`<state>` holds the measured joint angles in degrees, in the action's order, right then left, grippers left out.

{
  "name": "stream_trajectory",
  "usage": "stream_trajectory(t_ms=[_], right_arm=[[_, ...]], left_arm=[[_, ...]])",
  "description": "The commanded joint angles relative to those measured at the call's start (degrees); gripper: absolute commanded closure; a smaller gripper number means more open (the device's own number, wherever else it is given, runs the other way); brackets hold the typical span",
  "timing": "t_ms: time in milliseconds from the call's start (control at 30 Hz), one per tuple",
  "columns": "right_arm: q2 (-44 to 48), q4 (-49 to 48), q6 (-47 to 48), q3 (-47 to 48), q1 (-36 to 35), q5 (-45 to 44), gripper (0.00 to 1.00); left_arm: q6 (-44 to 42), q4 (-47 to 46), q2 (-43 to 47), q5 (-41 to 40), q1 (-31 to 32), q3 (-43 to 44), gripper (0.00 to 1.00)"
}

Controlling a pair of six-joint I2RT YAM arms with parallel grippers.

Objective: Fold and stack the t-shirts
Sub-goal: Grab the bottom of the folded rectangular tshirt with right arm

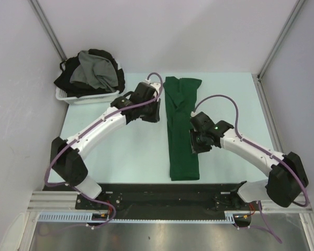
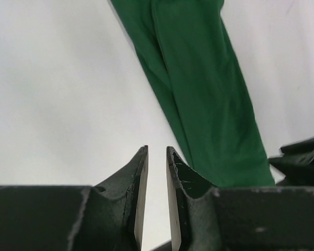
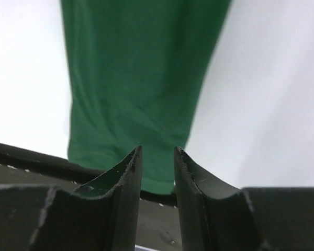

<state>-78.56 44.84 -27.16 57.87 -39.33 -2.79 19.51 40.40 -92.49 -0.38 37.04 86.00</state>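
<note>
A dark green t-shirt [image 1: 181,130] lies on the table folded lengthwise into a long narrow strip running from far to near. It also shows in the left wrist view [image 2: 199,89] and the right wrist view [image 3: 141,78]. My left gripper [image 1: 153,112] hovers just left of the shirt's far half, jaws a narrow gap apart and empty [image 2: 157,152]. My right gripper [image 1: 197,142] is at the shirt's right edge near its middle, jaws slightly apart and empty [image 3: 157,151]. A grey t-shirt [image 1: 97,70] and black t-shirts [image 1: 68,79] are heaped in the basket.
The white plastic basket [image 1: 88,99] stands at the table's far left corner. The pale table [image 1: 131,151] ends at a black strip [image 1: 162,196] along the near edge, by the arm bases. Walls close in on both sides and the back.
</note>
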Motion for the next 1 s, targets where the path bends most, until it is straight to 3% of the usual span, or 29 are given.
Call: stream_trajectory(t_ms=[0, 400, 967], right_arm=[[4.91, 3.59, 0.18, -1.97, 2.06, 0.32, 0.64], [13.25, 0.6, -6.41, -13.65, 1.45, 5.42, 0.63], [18.71, -3.97, -18.98, -23.23, -6.46, 1.31, 0.58]], left_arm=[[1.67, 0.64, 6.26, -1.64, 1.46, -5.39, 0.75], [5.89, -0.15, 14.35, -0.68, 3.48, -17.26, 0.75], [7.3, 2.84, 16.02, -1.99, 9.28, -16.21, 0.74]])
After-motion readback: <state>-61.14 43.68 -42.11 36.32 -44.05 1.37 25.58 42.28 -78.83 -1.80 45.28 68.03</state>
